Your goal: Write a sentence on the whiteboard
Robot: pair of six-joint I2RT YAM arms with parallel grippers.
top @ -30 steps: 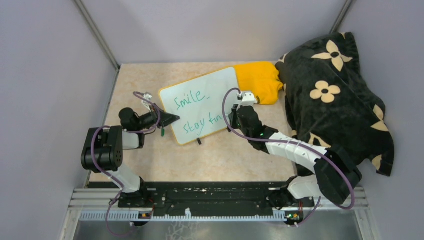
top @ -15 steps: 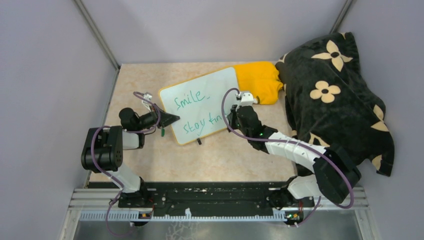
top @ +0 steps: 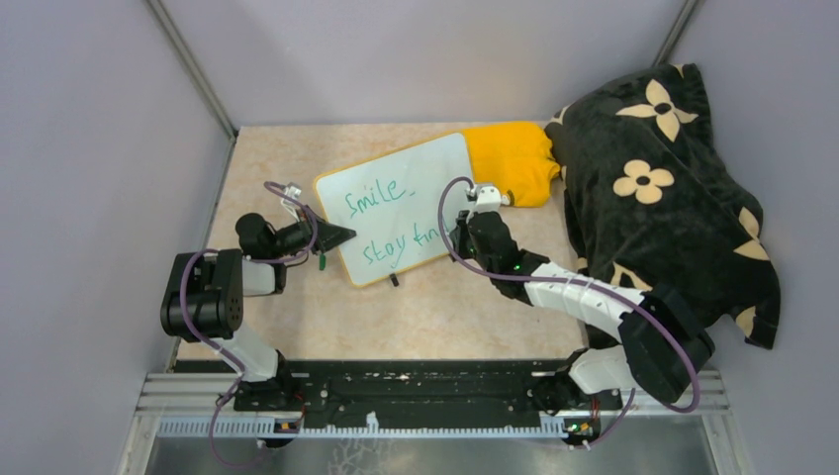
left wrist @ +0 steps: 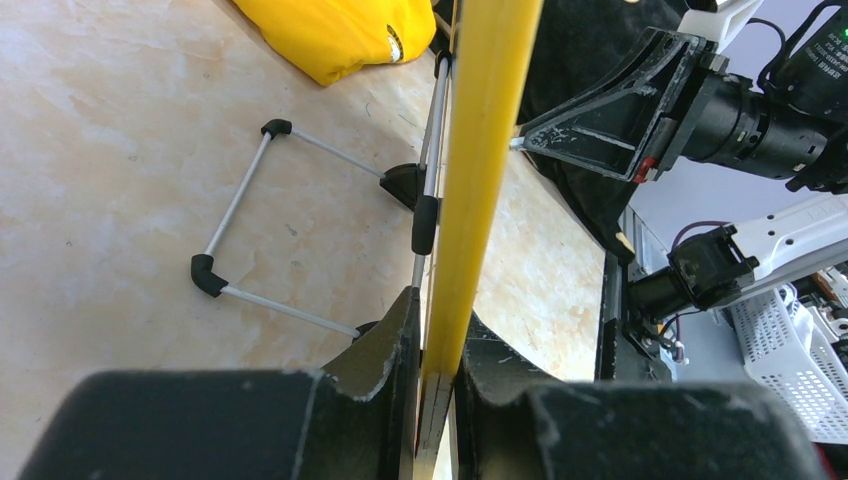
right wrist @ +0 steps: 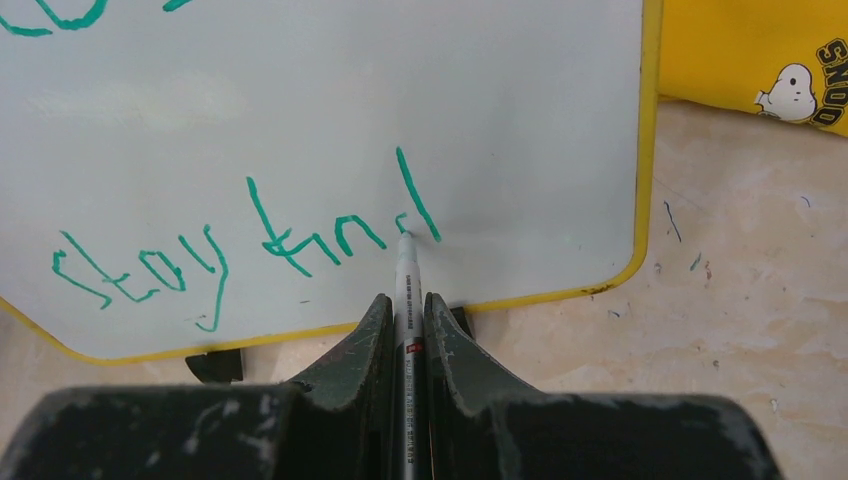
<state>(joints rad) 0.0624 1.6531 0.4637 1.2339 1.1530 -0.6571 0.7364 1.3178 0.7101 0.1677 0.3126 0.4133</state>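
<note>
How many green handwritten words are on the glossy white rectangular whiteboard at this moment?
3. "Smile" stands alone on the upper line of the whiteboard. "stay" and "find" share the lower line, "find" on the right, ending at the thin white marker tip. None seems hidden.

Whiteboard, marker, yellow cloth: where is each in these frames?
Whiteboard [top: 427, 166]: top external view, bare white face near its far right corner.
Marker [right wrist: 405, 272]: right wrist view, white barrel just behind the tip.
Yellow cloth [top: 510, 156]: top external view, middle of the fold.
</note>
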